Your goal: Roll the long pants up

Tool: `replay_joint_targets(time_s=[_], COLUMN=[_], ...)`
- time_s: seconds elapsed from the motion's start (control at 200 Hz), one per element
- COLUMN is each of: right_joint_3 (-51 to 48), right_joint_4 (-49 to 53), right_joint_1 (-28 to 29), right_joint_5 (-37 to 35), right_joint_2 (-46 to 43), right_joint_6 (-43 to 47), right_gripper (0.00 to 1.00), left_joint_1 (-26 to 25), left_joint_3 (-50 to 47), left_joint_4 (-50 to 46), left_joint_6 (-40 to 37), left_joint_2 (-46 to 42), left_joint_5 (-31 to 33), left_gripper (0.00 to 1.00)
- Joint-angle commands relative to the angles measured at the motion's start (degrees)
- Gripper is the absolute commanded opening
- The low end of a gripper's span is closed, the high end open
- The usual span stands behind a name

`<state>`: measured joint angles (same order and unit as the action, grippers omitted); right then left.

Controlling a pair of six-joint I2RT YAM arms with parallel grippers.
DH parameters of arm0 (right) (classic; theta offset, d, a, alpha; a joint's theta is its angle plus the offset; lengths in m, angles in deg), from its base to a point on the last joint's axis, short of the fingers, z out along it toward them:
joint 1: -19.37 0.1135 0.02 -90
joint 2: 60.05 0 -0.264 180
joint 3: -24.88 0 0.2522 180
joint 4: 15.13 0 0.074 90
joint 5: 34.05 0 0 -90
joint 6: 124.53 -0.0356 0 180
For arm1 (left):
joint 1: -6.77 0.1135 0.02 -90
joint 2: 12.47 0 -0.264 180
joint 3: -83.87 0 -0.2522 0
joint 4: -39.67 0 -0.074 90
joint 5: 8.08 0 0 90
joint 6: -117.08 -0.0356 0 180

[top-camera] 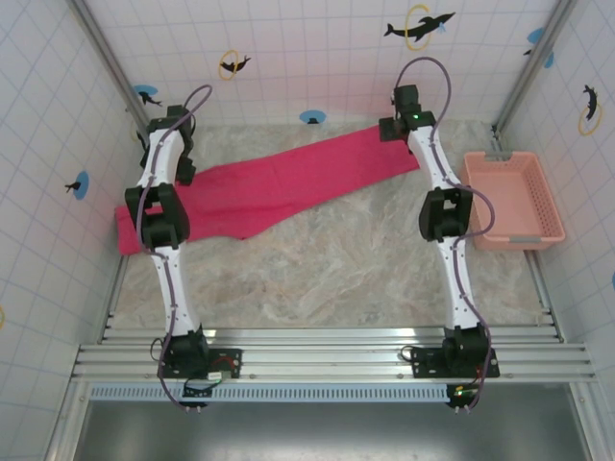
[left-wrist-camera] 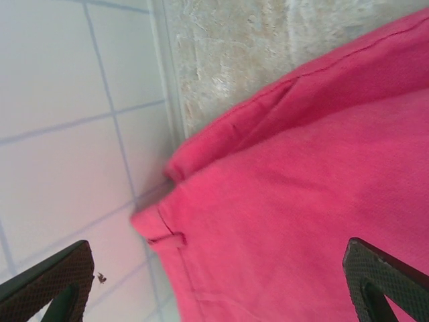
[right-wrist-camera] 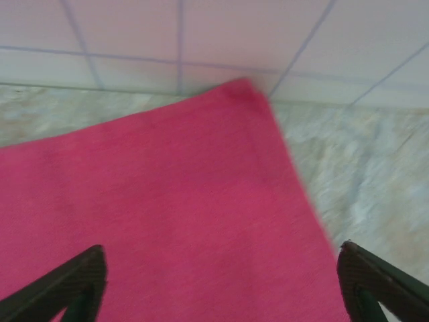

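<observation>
Long pants (top-camera: 288, 182) lie flat across the table (top-camera: 336, 259), not rolled yet. The left gripper (left-wrist-camera: 214, 268) over the waist end and the right gripper (right-wrist-camera: 221, 258) over the leg end are both wide open, holding nothing. Next, I think, one must pinch an end and start rolling.

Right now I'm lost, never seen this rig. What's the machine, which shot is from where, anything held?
Two robot arms, left and right, are bolted at the near edge of the table. The wide picture looks down from above and behind; the other two come from wrist cameras. Magenta long pants lie flat on the table, a pink basket to the right. The left claw is over the waist end, the right claw over a leg hem. Both claws are open, holding nothing.
</observation>
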<state>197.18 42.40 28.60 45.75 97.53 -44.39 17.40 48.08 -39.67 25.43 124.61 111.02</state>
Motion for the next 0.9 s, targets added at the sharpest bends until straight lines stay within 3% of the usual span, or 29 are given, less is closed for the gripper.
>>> replay_joint_targets(time_s=[0.0, 0.22, 0.375, 0.54, 0.766, 0.896], right_joint_3=[0.10, -0.92, -0.88, -0.90, -0.90, -0.95], right_joint_4=[6.76, 8.87, 9.23, 10.06, 15.10, 18.94], right_joint_1=[2.73, 4.94, 6.05, 6.19, 5.89, 5.03], right_joint_5=[2.26, 4.22, 3.33, 4.05, 4.44, 5.94], right_joint_2=[-3.23, -0.60, 1.57, 2.72, 3.89, 4.67], right_joint_6=[-0.75, -2.08, -1.50, -1.04, -3.33, -5.20], right_gripper=[0.98, 0.98, 0.98, 0.98, 0.98, 0.98], left_joint_1=[-2.08, -3.18, -3.30, -3.32, -3.50, -3.61], left_joint_3=[-7.10, -31.96, -36.76, -27.59, -9.07, -3.39], left_joint_4=[-5.28, 0.32, 2.52, -0.69, -9.60, -13.24], left_joint_6=[11.84, 23.91, 28.46, 28.87, 28.47, 27.68], left_joint_2=[-9.47, -19.76, -20.55, -16.10, -6.08, -0.56], left_joint_5=[-7.02, -21.00, -22.48, -20.23, -22.14, -22.55], left_gripper=[0.98, 0.97, 0.97, 0.98, 0.98, 0.97])
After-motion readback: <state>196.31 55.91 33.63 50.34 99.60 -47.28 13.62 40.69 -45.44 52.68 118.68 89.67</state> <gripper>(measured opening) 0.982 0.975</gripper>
